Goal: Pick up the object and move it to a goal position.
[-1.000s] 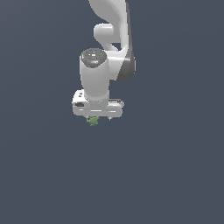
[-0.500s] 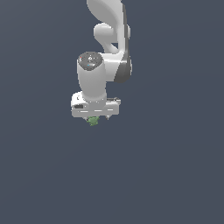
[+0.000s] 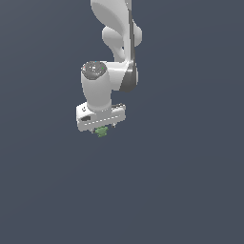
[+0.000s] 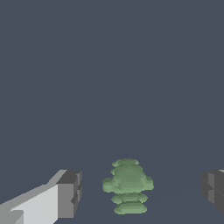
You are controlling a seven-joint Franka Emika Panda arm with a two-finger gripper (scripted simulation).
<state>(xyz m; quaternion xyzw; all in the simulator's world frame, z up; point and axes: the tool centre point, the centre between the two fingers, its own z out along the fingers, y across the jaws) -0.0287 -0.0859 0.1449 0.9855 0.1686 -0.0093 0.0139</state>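
The white Franka arm [image 3: 114,43] reaches down against a plain dark grey-blue background [image 3: 190,181], its wrist pointing straight down. At its end the white gripper [image 3: 101,128] has its dark-padded fingers [image 4: 70,192] spread apart, with a clear gap on either side of what lies between them. The small bright green lumpy object [image 4: 127,186] sits midway between the fingers, touching neither pad in the wrist view; in the exterior view it shows just beneath the gripper body
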